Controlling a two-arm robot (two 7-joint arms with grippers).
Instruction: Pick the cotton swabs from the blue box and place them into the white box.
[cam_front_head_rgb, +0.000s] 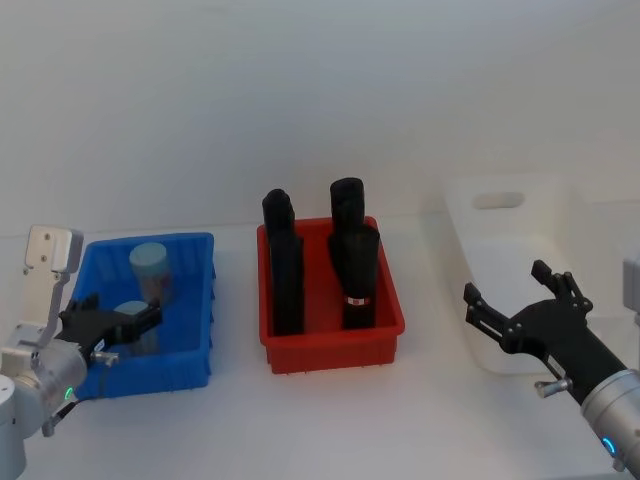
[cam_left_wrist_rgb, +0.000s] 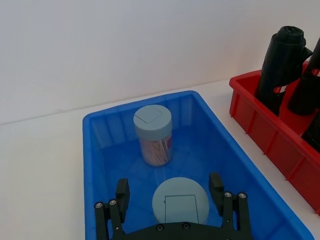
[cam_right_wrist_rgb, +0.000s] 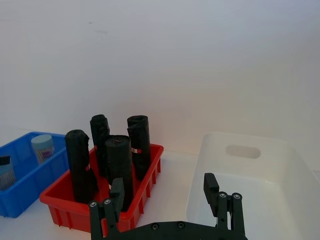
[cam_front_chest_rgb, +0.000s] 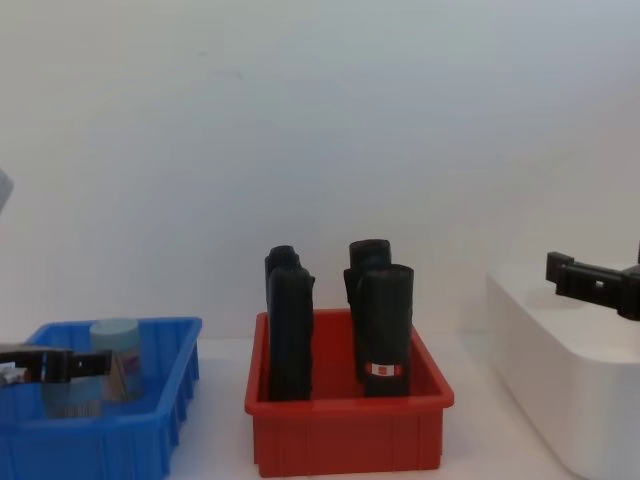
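Observation:
Two cotton swabs tubs with pale teal lids stand in the blue box (cam_front_head_rgb: 190, 242). The far tub (cam_left_wrist_rgb: 153, 133) stands free. My left gripper (cam_left_wrist_rgb: 168, 191) is open and straddles the near tub (cam_left_wrist_rgb: 180, 201), a finger on each side of its lid. The head view shows this gripper (cam_front_head_rgb: 133, 330) low inside the blue box. The white box (cam_front_head_rgb: 478, 262) stands at the right. My right gripper (cam_front_head_rgb: 505, 283) hovers open at the near side of the white box (cam_right_wrist_rgb: 260, 165), holding nothing.
A red bin (cam_front_head_rgb: 330, 350) with several tall black rolls (cam_front_head_rgb: 350, 250) stands between the blue and white boxes. A plain white wall rises behind the table.

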